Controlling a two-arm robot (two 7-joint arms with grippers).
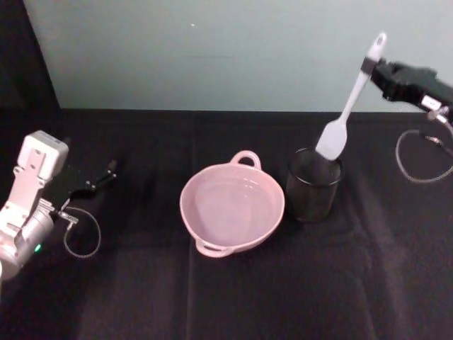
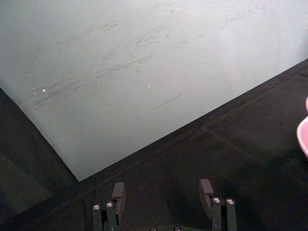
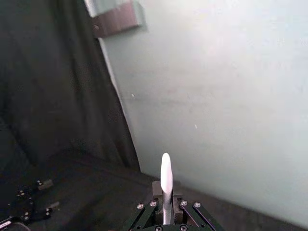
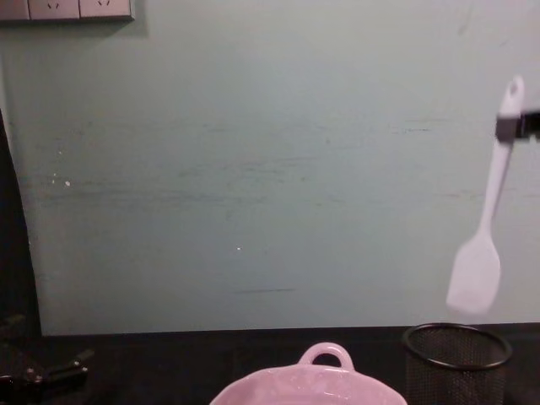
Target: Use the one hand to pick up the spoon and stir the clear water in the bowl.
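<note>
The pale pink bowl (image 1: pixel 231 210) sits at the table's middle, its loop handle toward the wall; the clear water (image 1: pixel 225 214) shows as a faint sheen inside. My right gripper (image 1: pixel 371 68) is shut on the white spoon (image 1: pixel 347 106) high on its handle. The spoon hangs tilted in the air, its flat blade just above the black mesh cup (image 1: pixel 313 185). In the chest view the spoon (image 4: pixel 487 228) hangs over the cup (image 4: pixel 456 353), right of the bowl (image 4: pixel 308 384). The right wrist view shows the spoon handle (image 3: pixel 165 180) sticking up between shut jaws. My left gripper (image 2: pixel 162 192) rests open at the far left.
A black cloth covers the table (image 1: pixel 141 283). A pale green wall (image 1: pixel 212 49) stands behind it. Cable loops hang by the left arm (image 1: pixel 81 234) and the right arm (image 1: pixel 421 159). The bowl's rim (image 2: pixel 303 137) shows in the left wrist view.
</note>
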